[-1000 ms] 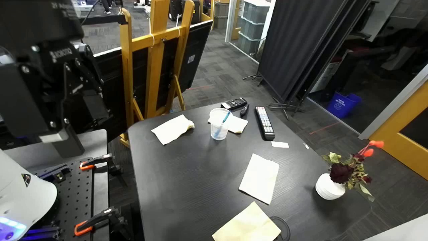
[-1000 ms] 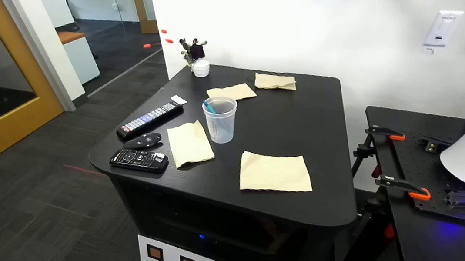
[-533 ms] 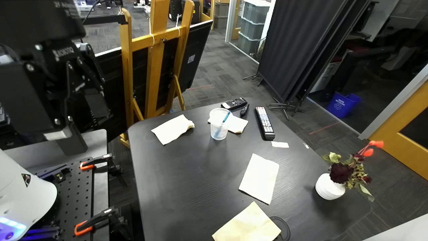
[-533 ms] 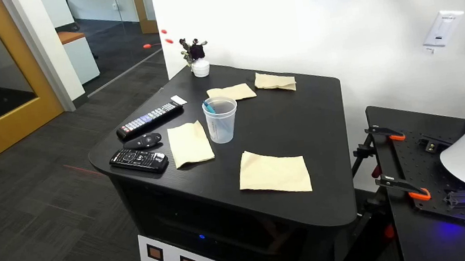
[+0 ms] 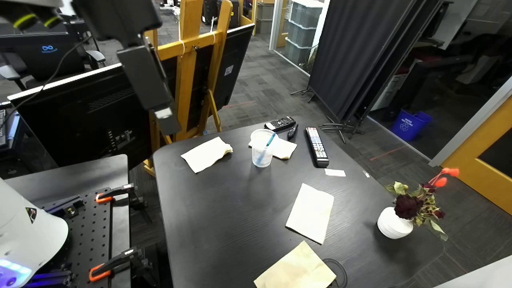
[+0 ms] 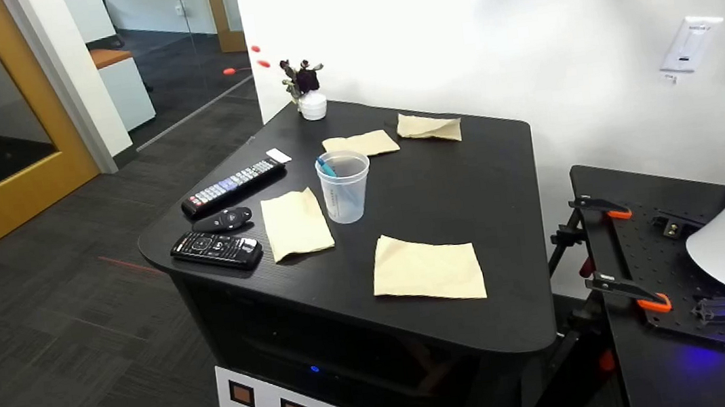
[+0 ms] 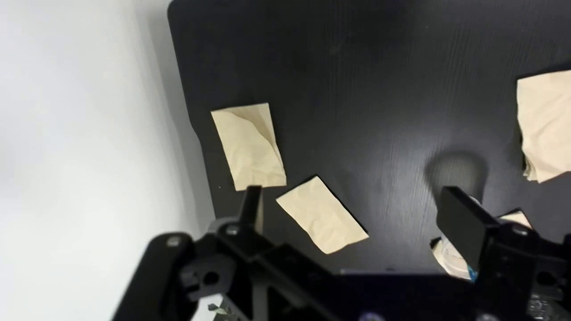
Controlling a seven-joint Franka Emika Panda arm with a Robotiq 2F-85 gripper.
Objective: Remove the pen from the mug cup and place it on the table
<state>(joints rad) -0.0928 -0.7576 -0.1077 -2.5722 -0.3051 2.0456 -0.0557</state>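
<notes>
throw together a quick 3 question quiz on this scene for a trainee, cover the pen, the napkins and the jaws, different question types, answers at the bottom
1. True or false: the pen lies flat on the table.

2. How many cream paper napkins lie on the table?

3. In the wrist view, the jaws are:
a) pressed together
b) spread apart
c) clamped on the pen

Key
1. False; it leans inside the plastic cup.
2. Four.
3. b
</notes>
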